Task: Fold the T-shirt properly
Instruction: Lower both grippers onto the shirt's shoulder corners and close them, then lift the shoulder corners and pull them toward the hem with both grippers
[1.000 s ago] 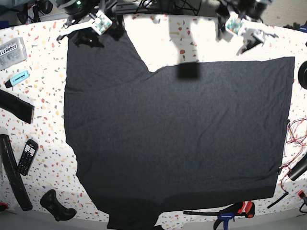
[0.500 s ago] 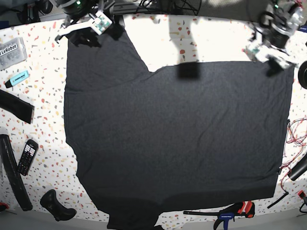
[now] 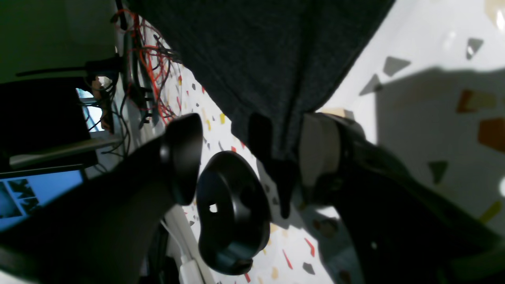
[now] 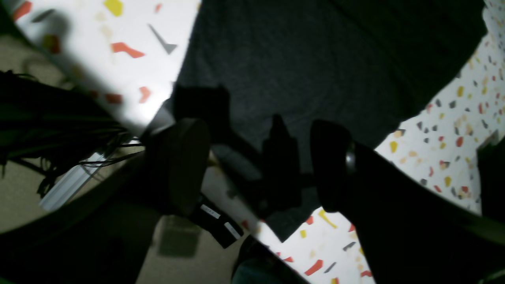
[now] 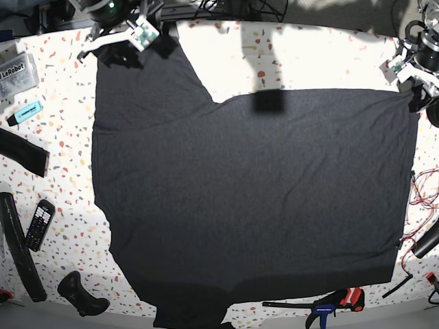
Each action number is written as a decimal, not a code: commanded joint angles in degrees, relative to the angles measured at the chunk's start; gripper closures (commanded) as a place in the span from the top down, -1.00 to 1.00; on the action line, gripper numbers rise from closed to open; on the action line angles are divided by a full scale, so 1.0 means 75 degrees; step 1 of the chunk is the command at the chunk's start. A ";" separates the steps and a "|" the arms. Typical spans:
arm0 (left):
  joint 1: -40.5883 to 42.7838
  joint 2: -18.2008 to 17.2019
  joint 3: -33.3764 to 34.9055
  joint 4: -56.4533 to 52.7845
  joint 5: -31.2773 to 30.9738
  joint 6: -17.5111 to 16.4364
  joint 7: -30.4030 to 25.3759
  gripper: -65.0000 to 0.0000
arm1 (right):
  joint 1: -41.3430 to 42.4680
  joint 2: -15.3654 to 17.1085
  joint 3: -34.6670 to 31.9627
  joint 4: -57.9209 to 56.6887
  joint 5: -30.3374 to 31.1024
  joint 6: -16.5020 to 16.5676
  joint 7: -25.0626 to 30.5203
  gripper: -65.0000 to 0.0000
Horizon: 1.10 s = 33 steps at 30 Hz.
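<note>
- The T-shirt (image 5: 254, 199) lies flat and spread out over most of the speckled table (image 5: 322, 58). I judge it is laid open like this so that its edges and corners are easy to reach for the first fold, which is not yet made.
- The right gripper (image 5: 137, 42) is at the far corner of the sleeve. In its wrist view the jaws stand wide apart, with the fabric edge between them; nothing is pinched.
- The left gripper (image 5: 417, 88) is at the opposite far corner of the shirt. In its wrist view the jaws also have a clear gap, and the corner of the cloth sits just beside one finger (image 3: 317, 152). It seems ready to close on this corner, but I cannot tell if it touches.
- Small things wait at the table border: a black handset, a blue marker (image 5: 25, 112), a clamp (image 5: 336, 301).
- The clear box (image 5: 16, 74) has a label; its contents are not visible.
</note>
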 commanded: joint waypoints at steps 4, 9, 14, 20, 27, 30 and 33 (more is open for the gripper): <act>0.0114 -0.0067 0.0009 -0.0090 0.0003 -0.0393 0.0149 -0.33 | 0.0213 0.0020 0.0017 0.0157 -0.0015 -0.0050 -0.0093 0.30; 0.0114 -0.0044 0.0009 -0.0085 0.0000 -0.0393 -0.0058 -0.99 | 0.0583 0.0023 0.0017 0.0108 -0.0044 0.0073 -0.0245 0.29; 0.0134 0.0000 0.0009 -0.0082 -0.0029 -0.0396 -0.0079 -1.00 | 0.0912 0.0111 0.0017 0.0093 -0.0822 0.2270 -0.0119 0.29; 0.0134 0.0254 0.0009 -0.0082 -0.0026 -0.0396 -0.0108 -1.00 | 0.0921 0.0667 0.0017 0.0093 -0.1058 0.3214 -0.0163 0.29; 0.0134 0.0487 0.0009 -0.0082 -0.0026 -0.0396 -0.0306 -1.00 | 0.0909 0.1361 0.0017 -0.0172 -0.1070 0.3252 -0.0379 0.29; 0.0134 0.0548 0.0006 -0.0082 -0.0026 -0.0396 -0.0303 -1.00 | 0.0918 0.1466 0.0017 -0.0624 -0.1075 0.3261 0.0082 0.29; 0.0134 0.0568 0.0009 -0.0082 -0.0023 -0.0396 -0.0306 -1.00 | 0.1032 0.1460 0.0015 -0.1105 -0.1212 0.3258 0.0347 0.29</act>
